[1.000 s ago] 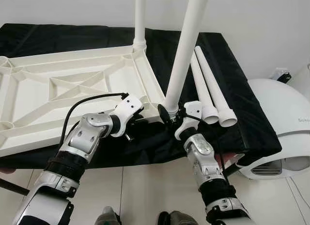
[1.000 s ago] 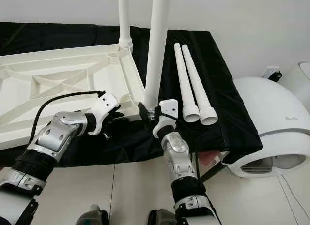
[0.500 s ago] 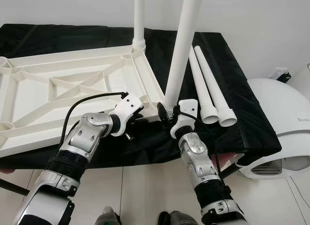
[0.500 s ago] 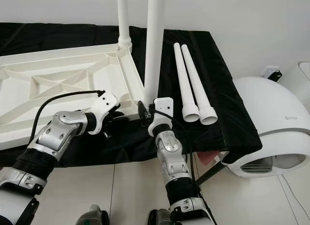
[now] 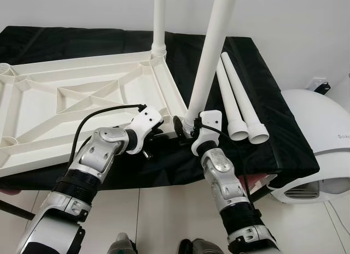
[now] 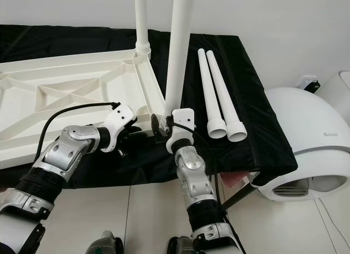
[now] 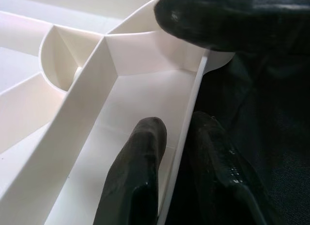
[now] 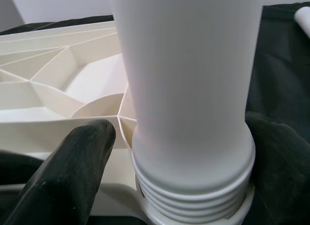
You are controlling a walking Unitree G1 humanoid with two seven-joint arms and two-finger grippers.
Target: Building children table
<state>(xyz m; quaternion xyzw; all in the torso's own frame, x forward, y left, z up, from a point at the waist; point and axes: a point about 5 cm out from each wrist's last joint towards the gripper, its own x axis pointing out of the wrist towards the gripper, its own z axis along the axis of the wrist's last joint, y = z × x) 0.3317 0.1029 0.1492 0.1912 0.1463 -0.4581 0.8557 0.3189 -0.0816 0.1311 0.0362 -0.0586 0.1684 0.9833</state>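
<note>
The white table top [image 5: 82, 109] lies upside down on a black cloth [image 5: 262, 117], its ribbed underside facing up. One white leg [image 5: 159, 22] already stands upright in the far corner socket of the top. The right gripper [image 5: 186, 128] is open around the base of a second white leg [image 5: 210, 52], which stands nearly upright and leans slightly toward the robot's right. The threaded end of this leg [image 8: 193, 186] sits just at the near corner of the table top, in the round corner socket [image 8: 99, 106]. In the right wrist view, one black finger [image 8: 68, 172] lies on each side of the leg base. The left gripper [image 5: 156, 136] clamps the near edge wall of the table top just beside that same corner. In the left wrist view, one finger [image 7: 133, 181] rests inside the rim [image 7: 186, 138] and the other presses against its outer face. Two spare legs [image 5: 238, 98] lie side by side on the cloth to the right of the second leg, wide ends toward the robot. A white rounded appliance [image 5: 320, 139] stands beside the cloth-covered surface.
</note>
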